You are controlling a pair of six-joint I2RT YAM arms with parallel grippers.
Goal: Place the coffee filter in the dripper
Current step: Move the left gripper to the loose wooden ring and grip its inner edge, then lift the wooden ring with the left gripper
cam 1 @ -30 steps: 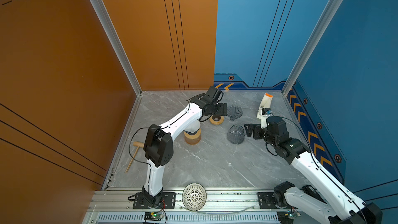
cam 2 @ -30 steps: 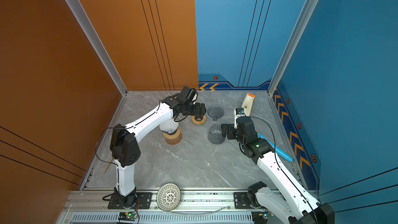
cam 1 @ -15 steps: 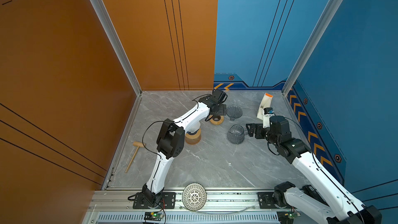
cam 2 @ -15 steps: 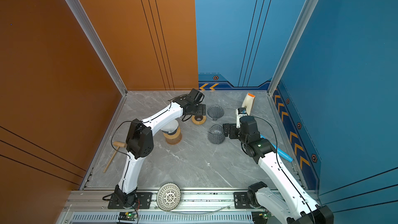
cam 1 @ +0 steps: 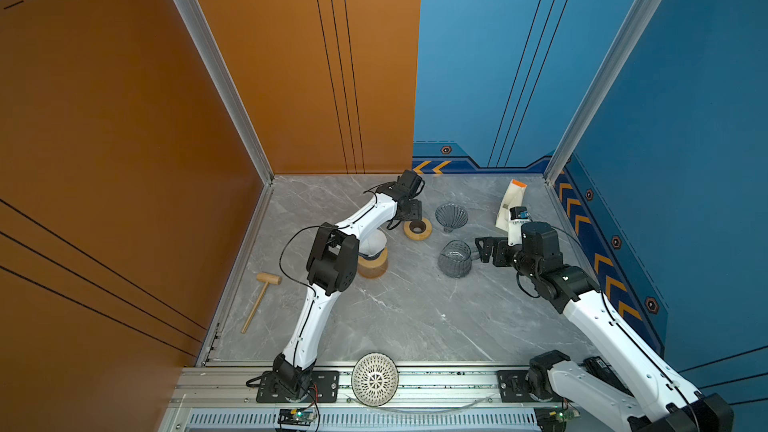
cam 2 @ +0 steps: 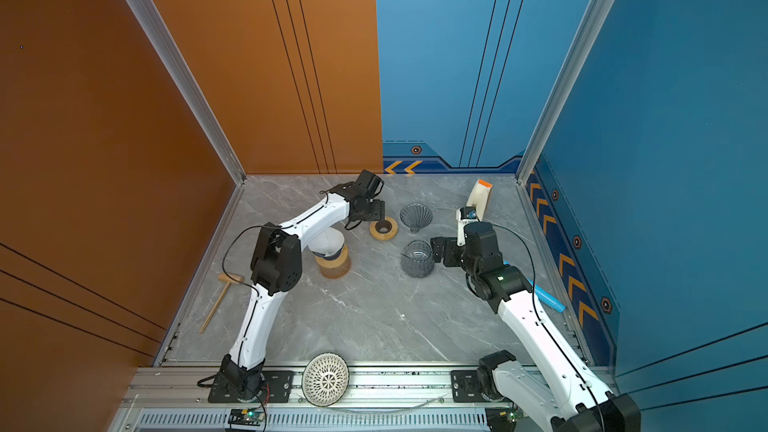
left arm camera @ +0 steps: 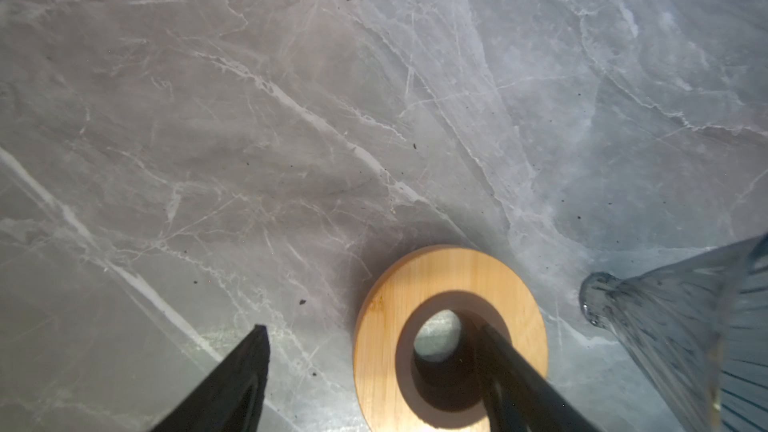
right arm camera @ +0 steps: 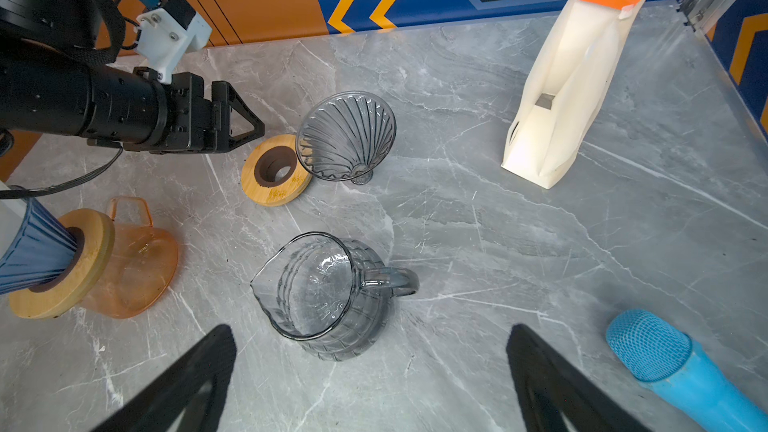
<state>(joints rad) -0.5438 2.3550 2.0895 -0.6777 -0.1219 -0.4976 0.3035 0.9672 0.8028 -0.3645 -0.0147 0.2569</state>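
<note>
Left gripper point(left arm camera: 370, 329): jaws stand apart and hold nothing. One finger is above the hole and rim of the wooden ring point(left arm camera: 451, 274). The other is over bare table point(left arm camera: 291, 97) outside the ring, clear of its edge.

Right gripper point(right arm camera: 370, 328): jaws spread wide and hold nothing. It is well apart from the ring and higher than the glass pitcher point(right arm camera: 328, 297), which stands just ahead of its fingertips.

Coffee filter point(cam 1: 374, 244): a white cone, mouth up, partly hidden under the left arm in both top views. It sits inside a blue dripper point(right arm camera: 33, 251) with ribbed walls. That dripper rests in a wooden collar point(right arm camera: 89, 268) on top of an orange carafe point(right arm camera: 133, 268). This stack stands near the ring, on the side away from the glass dripper point(right arm camera: 347, 135).

Glass dripper: grey, see-through and fluted, flaring from a narrow neck. It stands upright, with the neck on the table, and has nothing in it. It is just beside the ring, but the views do not show whether the rim touches it.

White bag point(right arm camera: 573, 89): it has an orange top and leans well apart from the ring, beyond the glass dripper.
</note>
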